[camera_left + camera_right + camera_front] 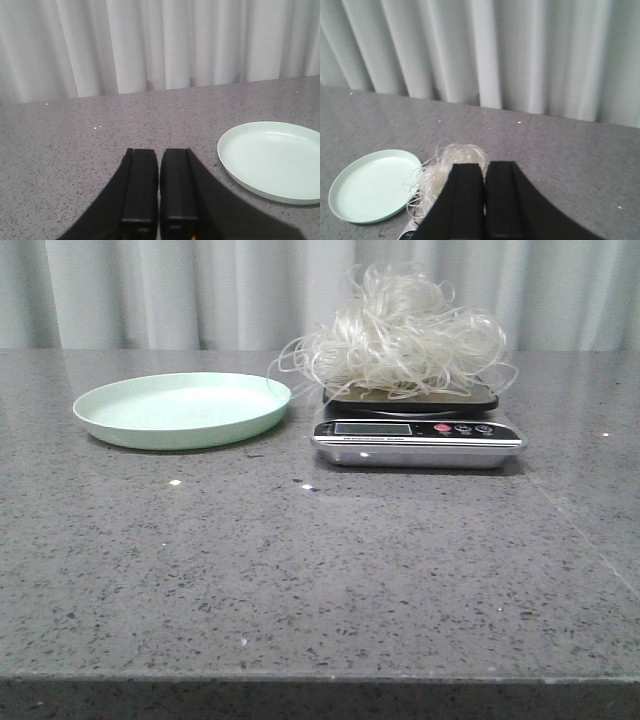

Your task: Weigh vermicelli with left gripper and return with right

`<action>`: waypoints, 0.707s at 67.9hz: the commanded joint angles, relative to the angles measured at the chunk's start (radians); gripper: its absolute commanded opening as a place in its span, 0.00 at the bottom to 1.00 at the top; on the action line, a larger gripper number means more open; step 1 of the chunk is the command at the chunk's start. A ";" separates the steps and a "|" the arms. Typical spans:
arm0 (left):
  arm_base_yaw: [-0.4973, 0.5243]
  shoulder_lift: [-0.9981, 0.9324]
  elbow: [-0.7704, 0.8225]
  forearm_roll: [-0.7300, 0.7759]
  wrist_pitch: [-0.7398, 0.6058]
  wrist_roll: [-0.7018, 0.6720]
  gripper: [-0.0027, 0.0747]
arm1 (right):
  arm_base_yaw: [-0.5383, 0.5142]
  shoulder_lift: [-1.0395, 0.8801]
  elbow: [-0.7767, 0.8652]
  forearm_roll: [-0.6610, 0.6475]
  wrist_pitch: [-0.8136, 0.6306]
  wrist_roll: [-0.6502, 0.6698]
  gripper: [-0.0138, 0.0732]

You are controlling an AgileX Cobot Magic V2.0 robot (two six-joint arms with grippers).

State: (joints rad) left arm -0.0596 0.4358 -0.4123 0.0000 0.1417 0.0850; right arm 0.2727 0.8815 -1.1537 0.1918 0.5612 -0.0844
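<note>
The vermicelli (400,340), a fluffy tangle of whitish strands, sits on the black platform of a silver digital scale (418,435) at the middle right of the table. The pale green plate (182,408) lies empty to the left of the scale. Neither gripper shows in the front view. In the left wrist view my left gripper (159,152) is shut and empty above bare table, with the plate (272,160) off to one side. In the right wrist view my right gripper (484,167) is shut and empty, held above the vermicelli (442,172), which it partly hides; the plate (374,185) lies beside it.
The table is a grey speckled stone top (300,570) with a few small pale crumbs (175,482) in front of the plate. A pale curtain (200,290) hangs behind the table's far edge. The front edge runs along the bottom of the front view.
</note>
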 commanded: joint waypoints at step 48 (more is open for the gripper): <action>0.001 0.006 -0.027 -0.009 -0.087 -0.002 0.21 | 0.125 0.690 -0.387 0.010 -0.048 -0.107 0.85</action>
State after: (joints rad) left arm -0.0596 0.4358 -0.4123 0.0000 0.1408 0.0850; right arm 0.4138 1.5803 -1.4934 0.1944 0.5657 -0.1781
